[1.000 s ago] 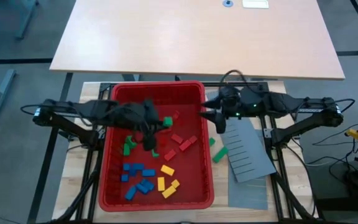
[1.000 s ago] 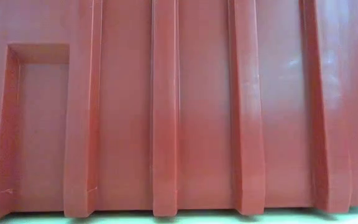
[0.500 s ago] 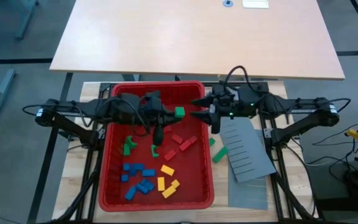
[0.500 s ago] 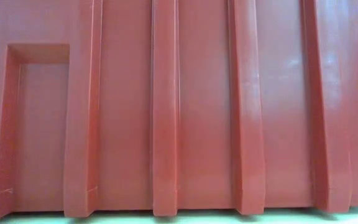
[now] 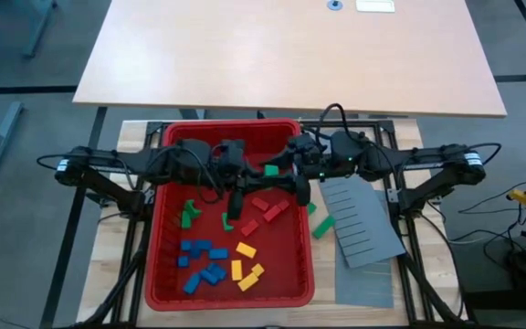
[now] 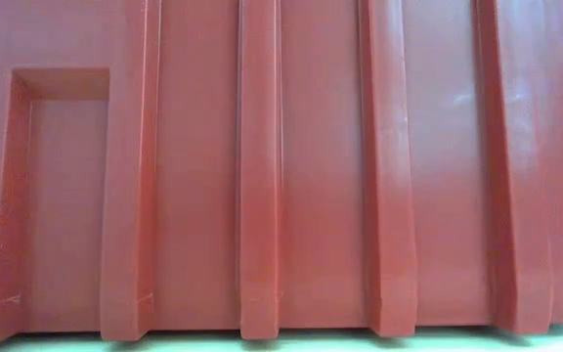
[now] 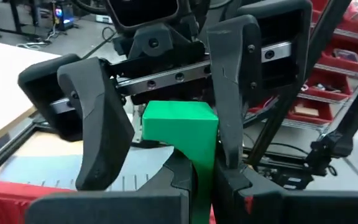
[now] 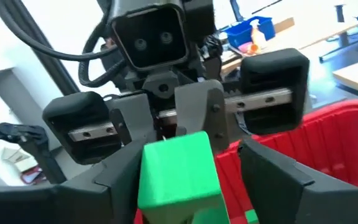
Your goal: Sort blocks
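Behind the rig sits a bare pale desk (image 5: pixel 290 55), and on my own slatted bench the big red bin (image 5: pixel 158 228) fills the low camera entirely, so I'm working from the overhead and wrist views.

The green block (image 5: pixel 270 170) I care about is up in the air over the bin's far half, between the two arms. The left gripper (image 5: pixel 254 174) is clamped on its lower end; its own wrist view shows the brick standing up out of the pinch. The right gripper (image 5: pixel 292 174) faces it with fingers spread wide, one finger (image 7: pixel 229 93) close against the block's side and the other well clear (a handover, by my reading, not yet completed).

It looks like a hard, light, smooth-sided brick. It won't deform, but it could twist out of a shallow pinch, so I'd close on the two flat faces of the free upper half.

Below lie blue blocks (image 5: pixel 204 260), yellow blocks (image 5: pixel 245 265), red blocks (image 5: pixel 268 208) and green ones (image 5: pixel 188 217) in loose clusters. Two more green bricks (image 5: pixel 322 227) lie outside, beside a grey slotted panel (image 5: pixel 363 224).
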Controlling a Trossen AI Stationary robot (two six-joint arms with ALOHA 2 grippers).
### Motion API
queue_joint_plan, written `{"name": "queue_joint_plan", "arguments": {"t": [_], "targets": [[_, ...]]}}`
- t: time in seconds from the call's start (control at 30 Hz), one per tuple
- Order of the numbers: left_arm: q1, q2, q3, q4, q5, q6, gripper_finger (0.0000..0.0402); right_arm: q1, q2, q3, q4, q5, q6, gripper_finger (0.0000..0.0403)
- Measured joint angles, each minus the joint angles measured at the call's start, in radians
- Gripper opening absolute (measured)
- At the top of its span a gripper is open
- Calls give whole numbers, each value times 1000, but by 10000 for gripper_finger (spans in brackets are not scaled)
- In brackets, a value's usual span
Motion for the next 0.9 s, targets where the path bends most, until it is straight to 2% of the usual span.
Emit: {"name": "queue_joint_plan", "arguments": {"t": [0.13, 0.3, 0.53, 0.63, 0.9], "targets": [[0, 4, -1, 5, 3, -9, 8, 0, 9, 0, 12, -28, -2, 198], [0, 7, -2, 9, 3, -9, 8, 0, 8, 0, 7, -38, -5, 109], [0, 7, -2, 9, -3, -9, 11, 0, 8, 1, 2, -44, -24, 107], [0, 6, -2, -10, -7, -18, 43, 0, 7, 1, -7, -41, -30, 107], [0, 4, 0, -136, -8, -31, 176, -2, -14, -3, -126, -20, -36, 107]]}}
